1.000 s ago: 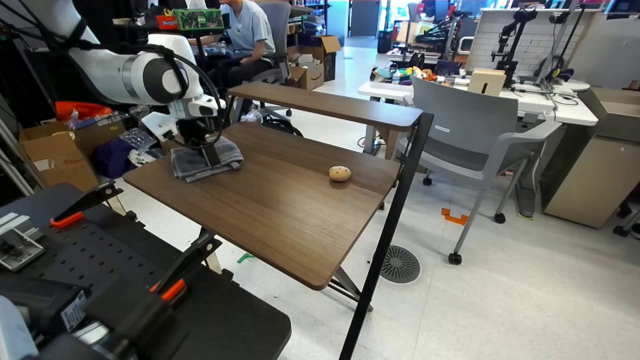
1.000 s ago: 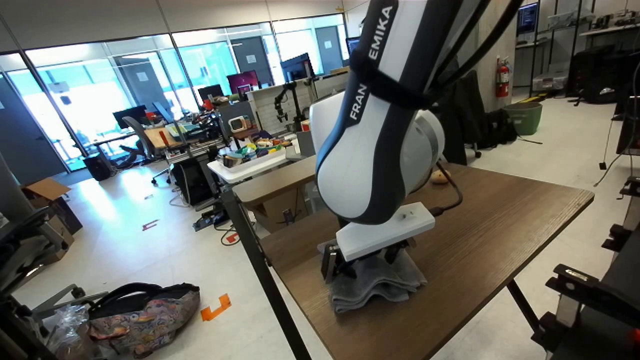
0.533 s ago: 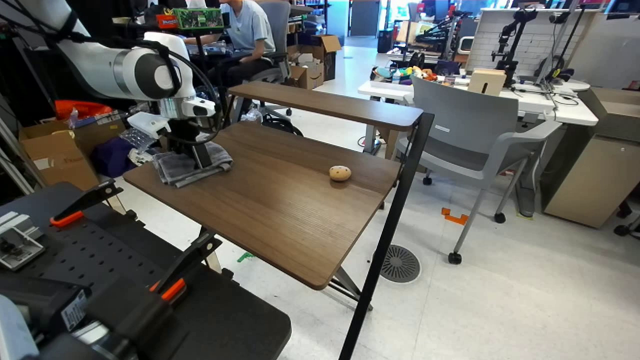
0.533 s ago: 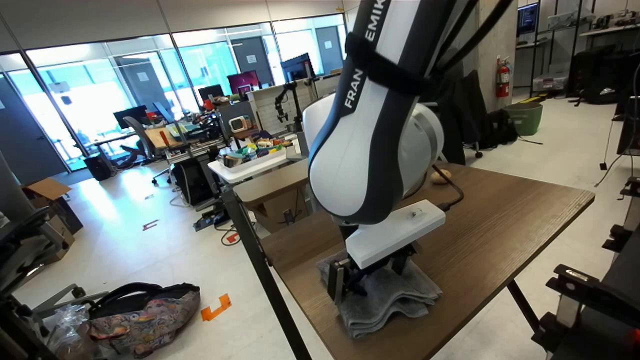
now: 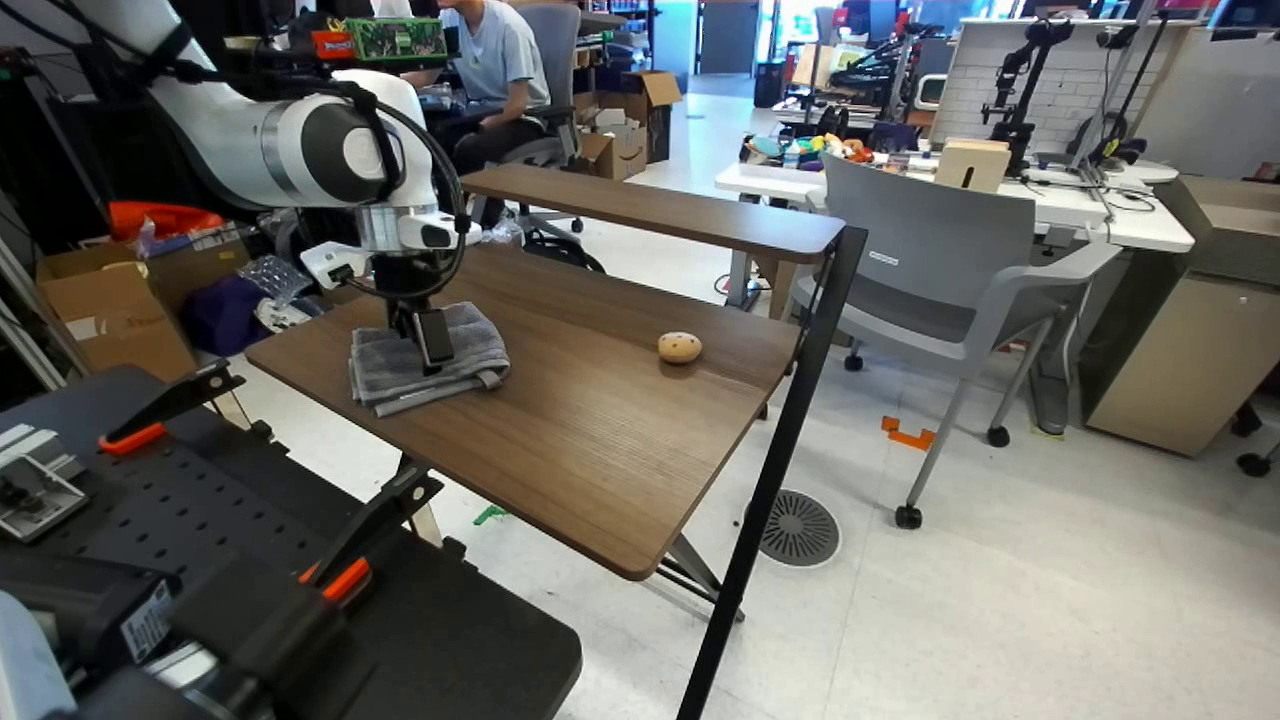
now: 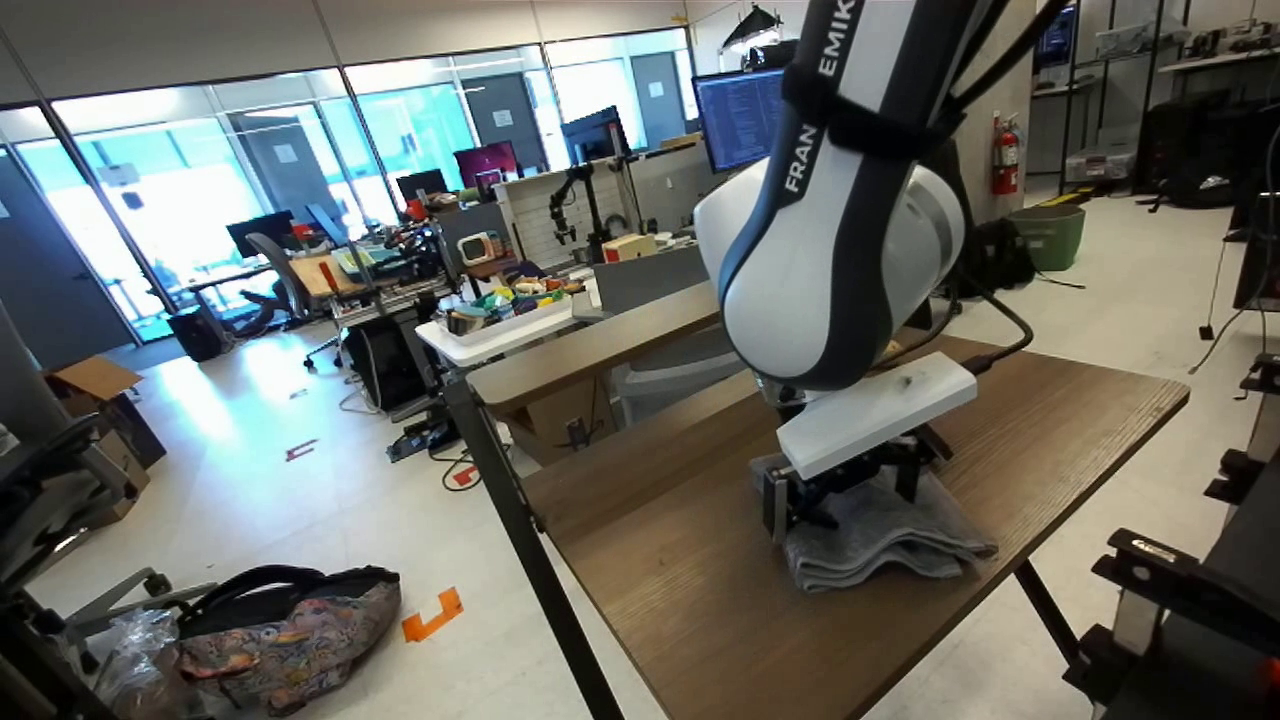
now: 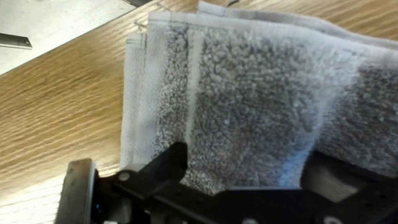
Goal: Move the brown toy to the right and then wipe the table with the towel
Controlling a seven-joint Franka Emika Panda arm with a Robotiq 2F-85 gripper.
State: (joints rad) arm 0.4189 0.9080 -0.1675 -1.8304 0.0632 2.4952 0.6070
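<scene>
Lying directly under the jaws on one worktop (image 5: 560, 450): one folded grey towel (image 5: 398, 378), near edge slanting up rightward in an exterior view. Jaws stand wide apart, both fingers (image 5: 433, 338) down at the towel. One brown toy (image 5: 679, 347) sits well right of the jaws there, long axis roughly crosswise.

Toy (image 6: 890, 349) mostly hidden in only one exterior view, wrist-view towel (image 7: 245, 93) cropped
</scene>
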